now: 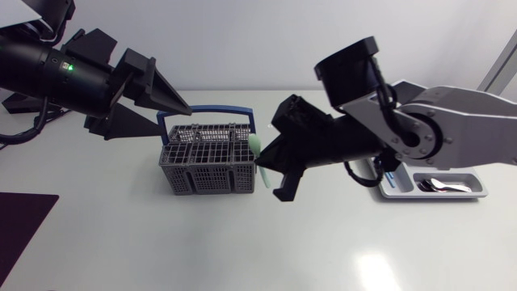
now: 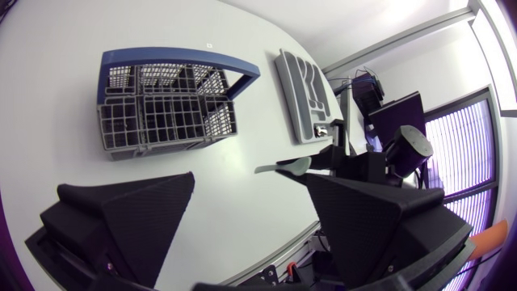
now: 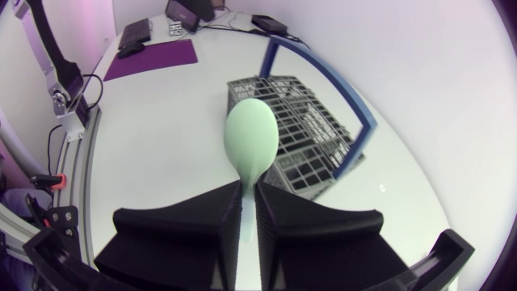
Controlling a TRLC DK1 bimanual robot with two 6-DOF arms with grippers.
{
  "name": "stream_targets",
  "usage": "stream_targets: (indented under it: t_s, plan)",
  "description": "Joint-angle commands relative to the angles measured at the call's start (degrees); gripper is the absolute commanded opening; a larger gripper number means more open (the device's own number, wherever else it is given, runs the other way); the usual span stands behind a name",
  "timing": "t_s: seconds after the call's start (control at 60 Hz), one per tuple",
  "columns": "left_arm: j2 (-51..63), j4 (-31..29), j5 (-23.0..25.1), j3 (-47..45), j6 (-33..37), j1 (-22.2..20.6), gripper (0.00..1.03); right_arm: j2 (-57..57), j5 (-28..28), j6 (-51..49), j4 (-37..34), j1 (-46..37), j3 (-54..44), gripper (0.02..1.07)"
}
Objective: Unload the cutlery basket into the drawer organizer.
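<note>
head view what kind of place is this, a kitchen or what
Probably a robotics test bench, not a kitchen: a white table carries a cutlery basket and a drawer organizer, and the right gripper of a robot arm holds a green spoon.

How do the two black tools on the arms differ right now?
The left tool is open and empty; the right tool is shut on a green spoon. The left tool is at one side of the basket; the right tool is at the opposite side. Both have matte black wedge-shaped fingers.
</note>
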Motion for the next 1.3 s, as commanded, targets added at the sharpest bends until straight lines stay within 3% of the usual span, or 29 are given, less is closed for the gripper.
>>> stream_targets:
  t_s: [0.0,0.283,0.45,0.65,1.05,1.283]
  plan:
    - [0.45,-0.78,-1.43,1.4,-0.58,0.72,0.99,-3.0,1.07,-2.43,-1.72,-3.45,-2.22,0.08]
    - [-0.17,-1.31,-6.17,-1.06,0.48,1.51,0.99,-9.76,3.8,-11.75,-6.9,-18.04,-5.38,0.08]
    - [-0.96,-1.31,-11.89,-3.61,1.09,-0.42,0.99,-12.4,3.71,-18.87,-7.34,-29.11,-7.76,0.08]
    - [-1.4,-1.31,-15.49,-5.19,1.71,-0.68,0.99,-11.96,3.62,-29.77,-6.2,-42.21,-9.6,0.08]
    - [-1.48,-0.87,-21.12,-9.15,4.08,-0.77,0.99,0.43,5.55,-46.47,8.13,-59.08,-13.56,0.08]
    - [-1.75,-1.05,-22.26,-9.94,3.99,-1.12,0.99,8.61,7.4,-52.35,16.04,-63.21,-13.29,0.08]
